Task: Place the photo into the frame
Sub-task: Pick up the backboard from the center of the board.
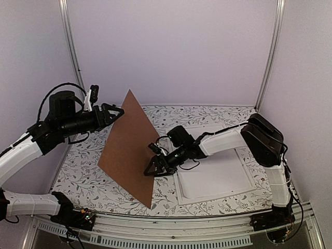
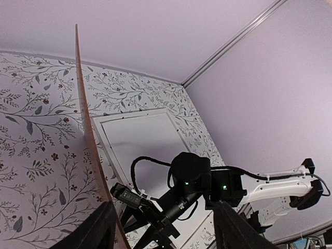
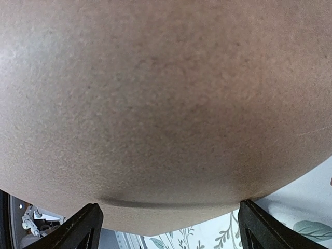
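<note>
Because it stood up on one corner, a big flat brown board (image 1: 127,150) hid part of the flowery table (image 1: 83,179). It leaned between the two arms. The left gripper (image 1: 118,112) was partly open, with one finger just beside the board's upper edge. The right gripper (image 1: 151,167) was spread wide, its tips right at the board's face. The big white frame (image 1: 218,179) with thin raised edges lay flat under the right arm. Only white showed inside it. I could not see the photo.

Board (image 1: 129,150) standing tilted on table (image 1: 83,179); left gripper (image 1: 117,112) at its upper left edge, right gripper (image 1: 150,168) against its lower right face. Frame (image 1: 223,176) flat on table, right of board.
</note>
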`<state>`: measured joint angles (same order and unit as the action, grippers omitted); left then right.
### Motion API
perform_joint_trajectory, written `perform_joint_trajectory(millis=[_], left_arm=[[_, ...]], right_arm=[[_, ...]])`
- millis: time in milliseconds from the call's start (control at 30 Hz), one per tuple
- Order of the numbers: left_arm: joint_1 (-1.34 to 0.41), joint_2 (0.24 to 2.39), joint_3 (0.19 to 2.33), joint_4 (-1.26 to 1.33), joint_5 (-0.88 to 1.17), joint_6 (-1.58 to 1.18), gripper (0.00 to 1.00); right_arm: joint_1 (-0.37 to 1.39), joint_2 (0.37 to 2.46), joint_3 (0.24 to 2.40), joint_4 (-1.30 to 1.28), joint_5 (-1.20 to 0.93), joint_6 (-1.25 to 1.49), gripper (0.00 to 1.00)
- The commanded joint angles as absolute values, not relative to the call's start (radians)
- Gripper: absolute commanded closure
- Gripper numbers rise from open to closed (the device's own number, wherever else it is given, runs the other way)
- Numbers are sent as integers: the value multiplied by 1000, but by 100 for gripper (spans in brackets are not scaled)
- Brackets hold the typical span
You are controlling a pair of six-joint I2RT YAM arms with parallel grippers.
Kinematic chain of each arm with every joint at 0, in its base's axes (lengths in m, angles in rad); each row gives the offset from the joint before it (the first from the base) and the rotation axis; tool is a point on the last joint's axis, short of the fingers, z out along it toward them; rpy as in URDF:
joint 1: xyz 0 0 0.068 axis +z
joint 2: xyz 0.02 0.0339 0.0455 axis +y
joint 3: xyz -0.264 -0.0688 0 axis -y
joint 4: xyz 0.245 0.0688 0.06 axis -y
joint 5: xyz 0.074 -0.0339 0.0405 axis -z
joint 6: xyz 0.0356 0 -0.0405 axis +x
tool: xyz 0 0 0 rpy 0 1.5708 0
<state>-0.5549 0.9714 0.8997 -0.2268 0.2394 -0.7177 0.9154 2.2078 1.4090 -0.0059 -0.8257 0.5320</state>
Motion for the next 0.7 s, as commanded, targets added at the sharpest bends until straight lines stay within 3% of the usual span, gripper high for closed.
perform_joint_trajectory(millis=[0,300,667], left_arm=[[-597,985,853,-387,288,-699,34],[-642,1002,861,-441,178,-669,34],[-655,978,854,-355,220,-676,33]], right_arm=[[914,2201,1388,106,-853,467,5],[917,2199,1381,220,-929,509,5],[956,2266,1443,333,-970,623,5]])
